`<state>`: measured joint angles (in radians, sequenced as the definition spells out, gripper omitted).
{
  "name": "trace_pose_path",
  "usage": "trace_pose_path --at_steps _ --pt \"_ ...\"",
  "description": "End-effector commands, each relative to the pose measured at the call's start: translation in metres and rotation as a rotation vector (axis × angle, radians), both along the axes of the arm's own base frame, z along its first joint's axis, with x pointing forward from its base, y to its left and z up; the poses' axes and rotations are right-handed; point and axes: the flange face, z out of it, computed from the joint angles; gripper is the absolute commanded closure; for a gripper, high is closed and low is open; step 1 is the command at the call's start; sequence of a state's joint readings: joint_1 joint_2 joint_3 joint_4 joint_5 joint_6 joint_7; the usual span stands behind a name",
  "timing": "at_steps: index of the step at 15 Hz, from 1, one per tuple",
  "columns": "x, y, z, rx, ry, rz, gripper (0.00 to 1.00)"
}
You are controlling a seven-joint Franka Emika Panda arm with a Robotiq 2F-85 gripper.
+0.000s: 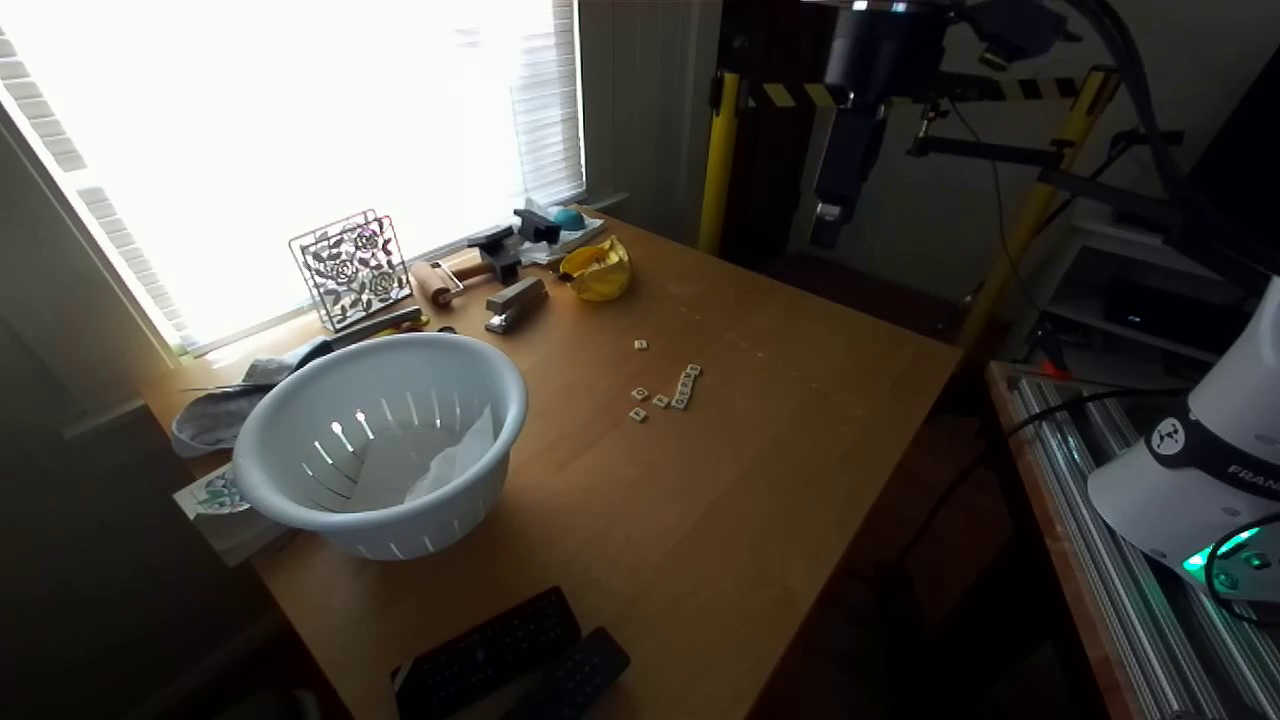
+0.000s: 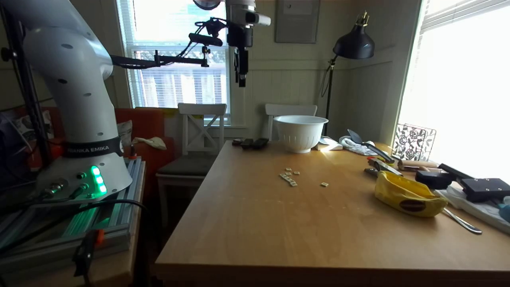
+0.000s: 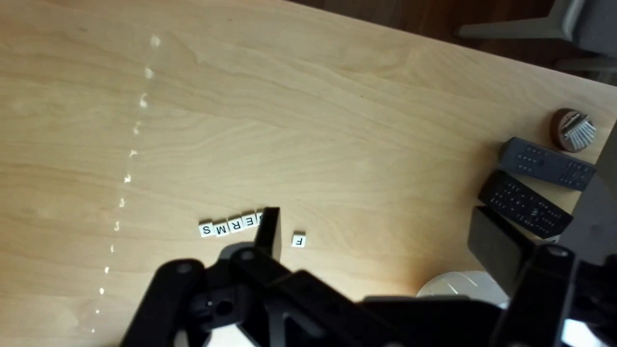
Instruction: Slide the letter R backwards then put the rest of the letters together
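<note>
On the wooden surface (image 3: 347,144), tile R (image 3: 235,225), between M (image 3: 221,229) and E (image 3: 249,220), lies below the wide-spread claw (image 3: 376,231), farther from the robot-side edge (image 2: 199,192).

- Letter tiles (image 1: 686,387): nine lay lower than the single gripper (image 3: 381,237), five in a row, four loose.
- Remotes (image 3: 547,164): two lay below gripper height.
- Colander (image 2: 301,133): one stood below gripper height.
- Stapler (image 1: 515,303): one, likewise.

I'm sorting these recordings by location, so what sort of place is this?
Most likely a home, perhaps its dining area: a white chair with a cross-braced back stands near the wooden table, and a white colander sits on that table.
</note>
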<state>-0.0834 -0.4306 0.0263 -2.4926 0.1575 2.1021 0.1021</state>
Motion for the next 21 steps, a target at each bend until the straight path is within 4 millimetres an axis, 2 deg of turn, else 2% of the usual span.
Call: trace_pose_path --at_steps 1,2,3,4,10,12,15,21 --pt "0.001 0.0 0.002 -0.001 -0.001 0.001 0.0" --pt "0.001 0.0 0.003 -0.001 -0.004 0.002 0.0" --pt "-0.013 0.009 0.015 0.005 -0.041 0.069 0.0" --pt "-0.015 0.012 0.019 -0.006 -0.072 0.1 0.0" --pt "0.009 -0.002 0.016 -0.044 -0.216 0.106 0.0" --pt "0.02 -0.012 0.006 -0.061 -0.247 0.102 0.0" --pt "0.037 -0.027 -0.02 -0.071 -0.256 0.083 0.0" --pt "0.063 -0.044 -0.09 -0.1 -0.211 0.068 0.0"
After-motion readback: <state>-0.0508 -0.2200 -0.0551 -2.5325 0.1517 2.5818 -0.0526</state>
